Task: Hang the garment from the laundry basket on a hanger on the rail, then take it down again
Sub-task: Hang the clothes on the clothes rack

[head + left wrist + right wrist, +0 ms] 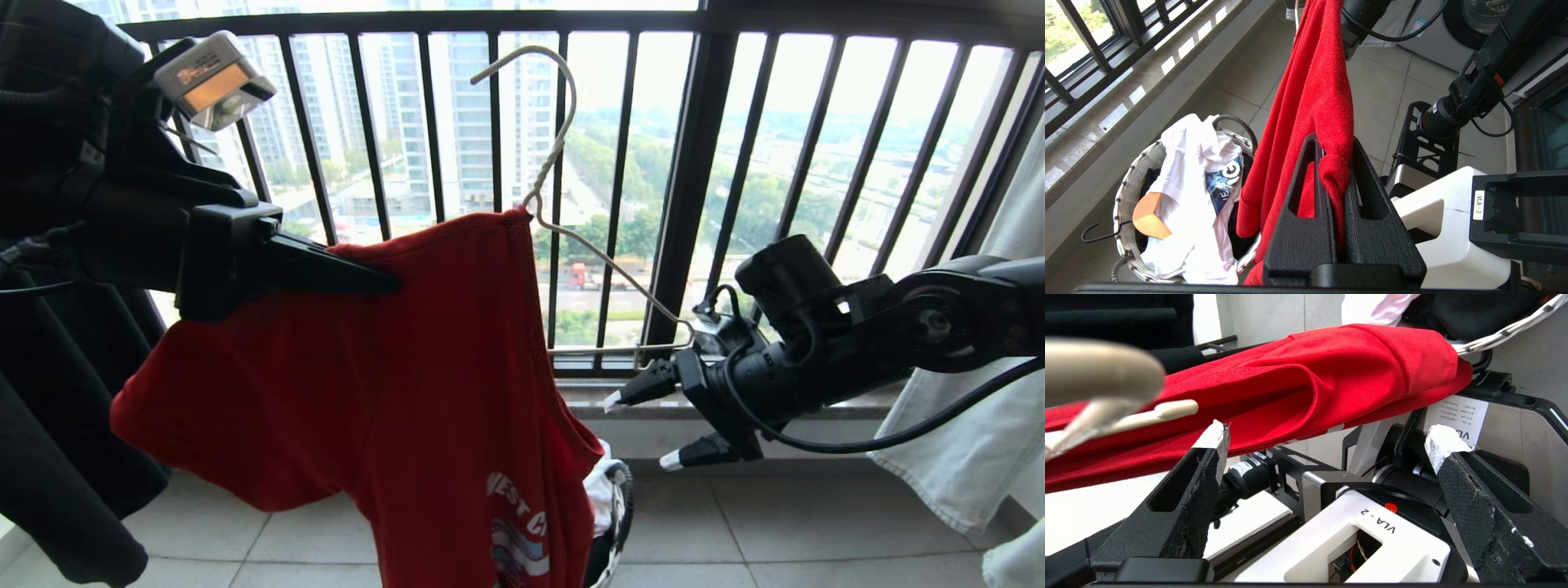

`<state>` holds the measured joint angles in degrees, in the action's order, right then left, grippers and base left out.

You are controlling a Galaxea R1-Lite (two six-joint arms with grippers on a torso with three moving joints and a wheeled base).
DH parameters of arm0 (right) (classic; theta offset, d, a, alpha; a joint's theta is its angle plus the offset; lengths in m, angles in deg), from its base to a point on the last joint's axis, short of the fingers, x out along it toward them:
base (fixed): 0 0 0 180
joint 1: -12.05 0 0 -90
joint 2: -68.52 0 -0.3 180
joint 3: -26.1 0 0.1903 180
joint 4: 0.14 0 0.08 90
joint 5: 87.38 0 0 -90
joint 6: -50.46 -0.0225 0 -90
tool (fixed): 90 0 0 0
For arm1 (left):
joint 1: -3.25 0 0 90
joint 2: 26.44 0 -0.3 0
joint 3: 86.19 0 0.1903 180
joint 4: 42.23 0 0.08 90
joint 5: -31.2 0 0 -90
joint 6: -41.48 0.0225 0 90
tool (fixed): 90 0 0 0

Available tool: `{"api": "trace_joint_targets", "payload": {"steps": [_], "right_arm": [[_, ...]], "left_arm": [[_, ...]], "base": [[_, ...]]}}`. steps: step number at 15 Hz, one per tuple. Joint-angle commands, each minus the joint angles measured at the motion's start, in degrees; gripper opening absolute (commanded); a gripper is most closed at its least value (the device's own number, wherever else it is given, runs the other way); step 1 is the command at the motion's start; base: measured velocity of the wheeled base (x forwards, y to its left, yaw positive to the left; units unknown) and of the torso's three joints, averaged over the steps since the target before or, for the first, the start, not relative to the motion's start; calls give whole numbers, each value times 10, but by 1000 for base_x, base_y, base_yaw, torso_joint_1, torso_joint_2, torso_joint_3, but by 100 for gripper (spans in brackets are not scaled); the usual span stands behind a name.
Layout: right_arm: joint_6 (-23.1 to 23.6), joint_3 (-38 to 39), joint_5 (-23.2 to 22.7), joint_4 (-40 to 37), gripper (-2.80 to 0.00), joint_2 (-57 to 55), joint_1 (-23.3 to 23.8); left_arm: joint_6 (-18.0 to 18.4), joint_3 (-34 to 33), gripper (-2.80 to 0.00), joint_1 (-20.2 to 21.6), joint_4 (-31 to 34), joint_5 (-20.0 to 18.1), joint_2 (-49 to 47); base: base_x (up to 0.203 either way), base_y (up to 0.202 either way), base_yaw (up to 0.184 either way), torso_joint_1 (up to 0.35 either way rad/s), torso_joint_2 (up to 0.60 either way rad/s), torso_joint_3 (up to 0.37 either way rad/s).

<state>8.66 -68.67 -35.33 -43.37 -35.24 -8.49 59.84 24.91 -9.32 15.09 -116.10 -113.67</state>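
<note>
The black barred window railing (pixel 702 204) spans the background, with a pale tiled floor (pixel 775 531) below it. In front hangs the red short-sleeved T-shirt with white lettering on the chest (pixel 392 392), draped in the air over one arm of the thin off-white wire hanger with a twisted neck (pixel 563 220); the hanger's hook stands free against the window bars, and its other arm juts bare toward the robot's right. The left claw (pixel 384 282) is clamped shut on a bunched fold of the red cloth near the shoulder, holding the shirt up. The right claw (pixel 641 429) sits just below the hanger's bare end, its white-tipped fingers (pixel 1443 443) spread wide with nothing between them. Beneath the shirt, on the floor, stands the small round basket with a white-and-dark woven rim (pixel 1128 183), holding a crumpled white T-shirt with blue print (pixel 1196 196) and a light wooden hanger (pixel 1147 214).
</note>
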Motion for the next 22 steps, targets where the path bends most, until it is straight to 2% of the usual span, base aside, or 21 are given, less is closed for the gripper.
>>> {"api": "trace_joint_targets", "payload": {"steps": [1,4,6,9,12,22], "right_arm": [[-5,3,-1,-2,0,18,12],[-6,4,-1,-2,0,33,31],[-5,7,-2,-1,0,22,31],[-7,-7,-5,8,0,-4,30],[-36,-18,-10,32,0,-20,28],[-92,-21,-28,115,0,-61,-9]], "left_arm": [[1,2,-280,7,2,-3,-1],[-2,-1,-280,16,-13,-3,-1],[-33,1,-280,16,-25,-3,2],[-82,-12,-280,16,-76,-3,12],[-107,-35,-280,16,-126,-3,21],[-115,-39,-280,15,-129,-4,29]], "base": [[0,0,0,0,0,0],[0,0,0,0,0,0],[0,0,0,0,0,0],[0,0,0,0,0,0],[0,0,0,0,0,0],[0,0,0,0,0,0]]}}
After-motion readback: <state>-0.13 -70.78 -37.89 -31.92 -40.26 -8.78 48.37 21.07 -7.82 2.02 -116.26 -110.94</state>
